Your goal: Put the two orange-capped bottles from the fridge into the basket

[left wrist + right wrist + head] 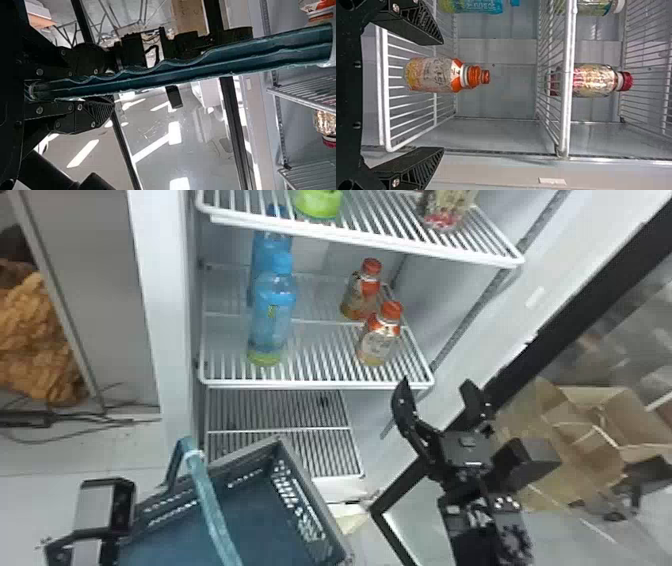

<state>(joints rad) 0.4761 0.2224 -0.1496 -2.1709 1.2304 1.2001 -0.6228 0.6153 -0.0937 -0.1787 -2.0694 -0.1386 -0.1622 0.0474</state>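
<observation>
Both orange-capped bottles [378, 340] stand upright on the fridge's middle shelf [310, 384], right gripper [436, 384] just short of them.
Nearest, the left gripper [113, 83] is clamped on the handle [207, 490], which crosses above the basket [320, 505] at the lower left and bottom centre of the head view. The right gripper, right of centre, has its fingers spread with nothing between them, by the shelf's front right corner. Beyond, right of upper centre, one bottle is nearer the shelf's front edge, the other just behind it. Left of them stand two blue bottles [272, 310], one behind the other.
</observation>
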